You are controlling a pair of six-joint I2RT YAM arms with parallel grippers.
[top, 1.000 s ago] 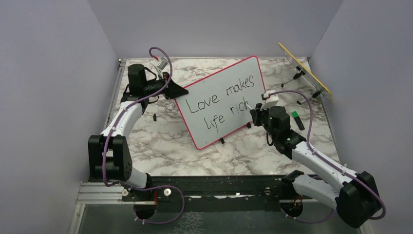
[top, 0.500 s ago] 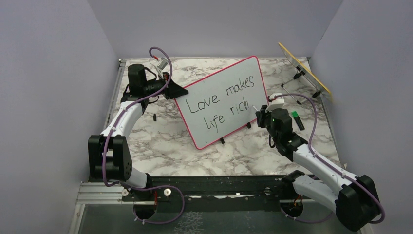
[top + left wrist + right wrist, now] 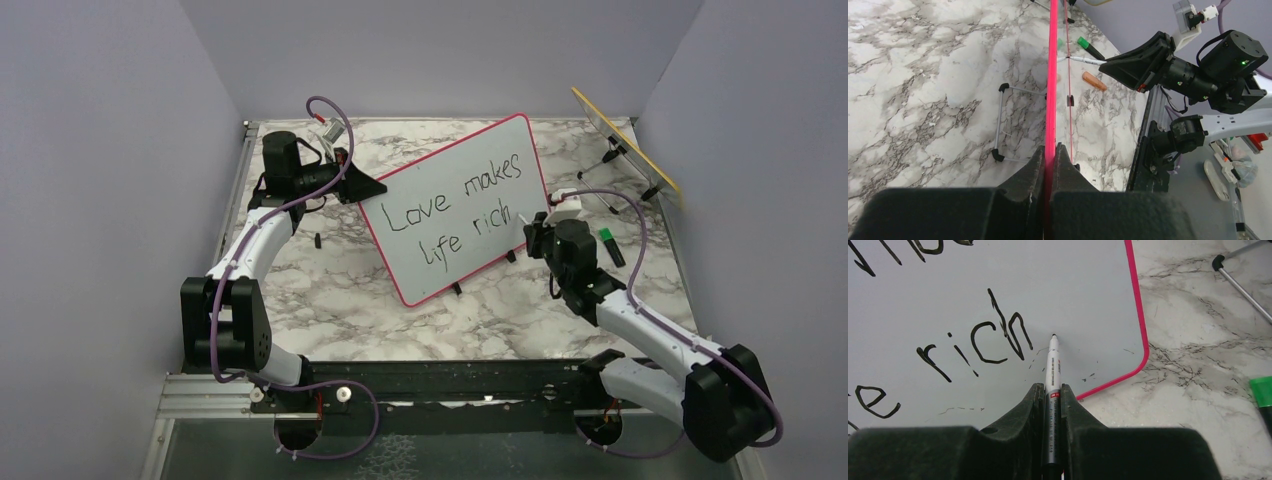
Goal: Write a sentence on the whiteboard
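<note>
The whiteboard [image 3: 455, 205], pink-framed, stands tilted in the middle of the marble table. On it is the sentence [image 3: 415, 213] in black: "Love makes" above "life rich". My left gripper [image 3: 370, 187] is shut on the board's left edge, and the left wrist view shows the pink frame [image 3: 1052, 75] pinched in that gripper [image 3: 1050, 147]. My right gripper [image 3: 533, 228] is shut on a white marker [image 3: 1053, 365]. The marker's black tip sits at the board just right of the word "rich" [image 3: 973, 345]. I cannot tell whether the tip touches.
A green-capped marker [image 3: 608, 243] lies on the table right of the board. A yellow-edged panel [image 3: 625, 145] on a wire stand leans at the back right. An orange piece [image 3: 1094, 81] lies near the board's far end. Purple walls close three sides.
My right gripper has moved the marker a little to the right, from over the end of "rich" to just past it. The left arm and the board have stayed still.
</note>
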